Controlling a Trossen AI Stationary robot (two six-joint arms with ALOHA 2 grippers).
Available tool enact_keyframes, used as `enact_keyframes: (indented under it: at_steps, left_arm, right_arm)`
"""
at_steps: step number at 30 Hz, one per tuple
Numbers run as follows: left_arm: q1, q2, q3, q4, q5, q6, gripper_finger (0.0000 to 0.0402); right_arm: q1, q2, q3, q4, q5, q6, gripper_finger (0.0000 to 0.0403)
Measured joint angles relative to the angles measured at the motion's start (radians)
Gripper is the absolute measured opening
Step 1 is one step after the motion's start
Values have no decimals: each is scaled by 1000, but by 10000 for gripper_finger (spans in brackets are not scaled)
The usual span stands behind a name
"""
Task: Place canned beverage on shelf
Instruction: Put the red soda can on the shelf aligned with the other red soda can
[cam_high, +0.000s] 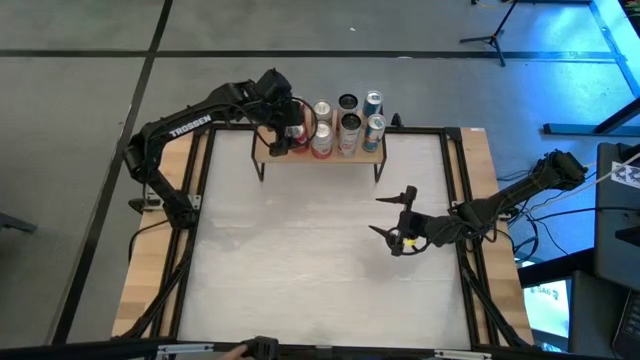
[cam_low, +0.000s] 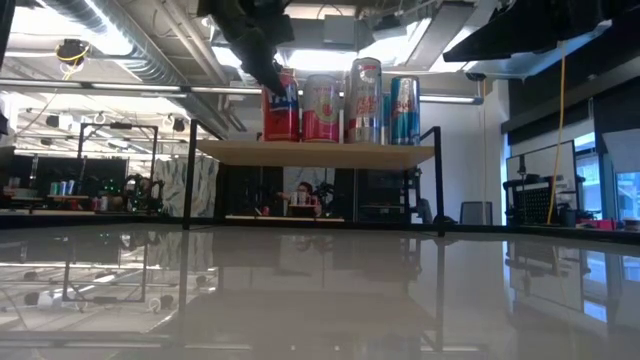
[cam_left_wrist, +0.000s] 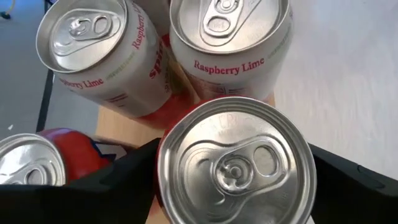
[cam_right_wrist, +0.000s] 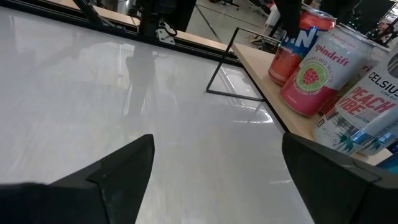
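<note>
- The red can (cam_low: 281, 105) is standing upright at the left end of the shelf (cam_low: 315, 153), just beside the pink Spindrift can (cam_low: 322, 108).
- The left gripper (cam_high: 290, 128) is hovering right over that red can, fingers (cam_left_wrist: 118, 180) flanking its lid (cam_left_wrist: 236, 165); whether they are pressing it, I cannot tell.
- Silver can (cam_low: 364, 100) and blue can (cam_low: 404, 110) are lining up alongside.
- The right gripper (cam_high: 392, 215) is waiting over the white table (cam_high: 300, 250), fingers spread, empty.

Shelf (cam_high: 322, 155): at the table's (cam_high: 300, 260) far edge.
Cans (cam_high: 348, 125): on the shelf, two rows, touching or just beside one another.
Left gripper (cam_high: 283, 133): over the shelf's left end, around the end can (cam_low: 281, 105).
Right gripper (cam_high: 393, 219): before the shelf's right end, well apart.
</note>
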Motion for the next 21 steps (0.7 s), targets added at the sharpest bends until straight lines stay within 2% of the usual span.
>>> enact_keyframes:
  at_steps: [5, 21]
  left_arm:
    - [0, 2, -3, -3, -25, -26, 334]
    - [-1, 1, -3, -2, -58, -53, 337]
  right_arm:
    - [0, 0, 0, 0, 0, 0, 349]
    - [0, 0, 0, 0, 0, 0, 349]
